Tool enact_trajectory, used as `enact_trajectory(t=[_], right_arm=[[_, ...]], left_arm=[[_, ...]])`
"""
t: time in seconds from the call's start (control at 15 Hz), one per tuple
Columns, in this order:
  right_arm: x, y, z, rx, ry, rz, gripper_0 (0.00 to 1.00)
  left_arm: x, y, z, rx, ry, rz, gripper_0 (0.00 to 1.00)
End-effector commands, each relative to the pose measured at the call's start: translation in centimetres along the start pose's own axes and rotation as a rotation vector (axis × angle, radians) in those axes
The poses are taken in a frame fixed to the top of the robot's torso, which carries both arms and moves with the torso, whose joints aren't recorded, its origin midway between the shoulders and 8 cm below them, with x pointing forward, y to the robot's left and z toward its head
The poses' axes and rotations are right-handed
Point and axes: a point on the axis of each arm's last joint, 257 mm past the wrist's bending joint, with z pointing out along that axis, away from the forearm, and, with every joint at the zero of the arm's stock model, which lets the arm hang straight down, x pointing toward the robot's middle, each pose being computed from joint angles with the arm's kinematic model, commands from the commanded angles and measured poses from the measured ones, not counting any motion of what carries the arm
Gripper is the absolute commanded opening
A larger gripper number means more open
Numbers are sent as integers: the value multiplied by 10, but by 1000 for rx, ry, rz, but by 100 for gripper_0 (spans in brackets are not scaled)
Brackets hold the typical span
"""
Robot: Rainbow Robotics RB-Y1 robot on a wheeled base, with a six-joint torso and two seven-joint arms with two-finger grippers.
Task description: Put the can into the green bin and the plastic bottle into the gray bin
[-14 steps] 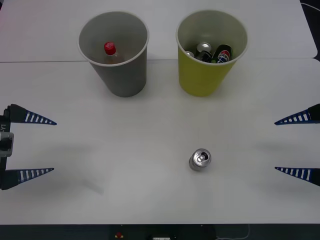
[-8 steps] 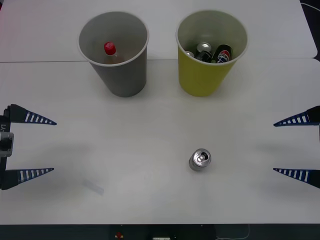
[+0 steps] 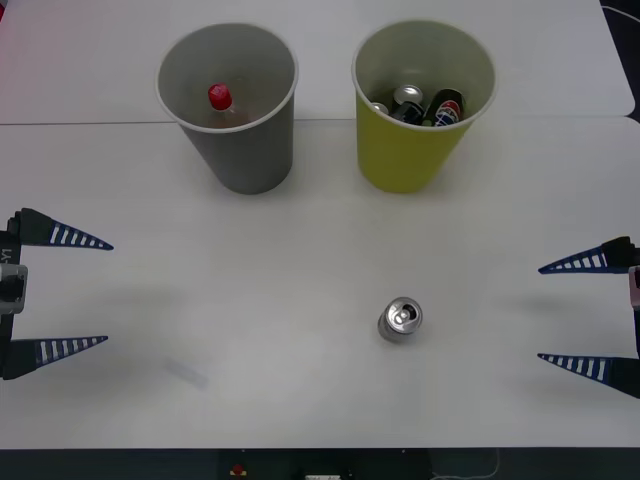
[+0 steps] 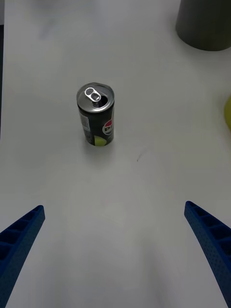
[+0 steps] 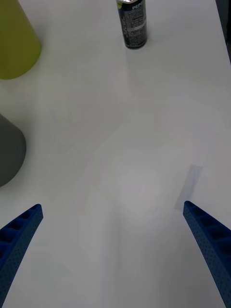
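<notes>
Counter (image 3: pixel 300 250): two bins are set side by side at the far side, well apart from the near edge. The gray bin (image 3: pixel 232 145) is placed to the left, the green bin (image 3: pixel 408 150) to the right. The plastic bottle (image 3: pixel 221 101) is held upright inside the gray bin. Several cans are contained in the green bin. The can (image 3: pixel 400 320) is stood upright on the counter, nearer than the green bin and roughly in line with it. The left gripper (image 3: pixel 75 292) is positioned at the left edge, the right gripper (image 3: pixel 570 315) at the right edge, the can lying between them and closer to the right gripper.
</notes>
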Motion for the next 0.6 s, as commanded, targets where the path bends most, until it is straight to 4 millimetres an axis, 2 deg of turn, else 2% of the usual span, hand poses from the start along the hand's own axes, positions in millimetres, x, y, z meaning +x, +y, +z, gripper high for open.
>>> enact_trajectory(t=[0.07,0.6], right_arm=[[3,-1,13,21,-61,-19,100],[4,7,56,55,-190,-11,100]], left_arm=[[0,0,0,0,0,0,100],[0,0,0,0,0,0,100]])
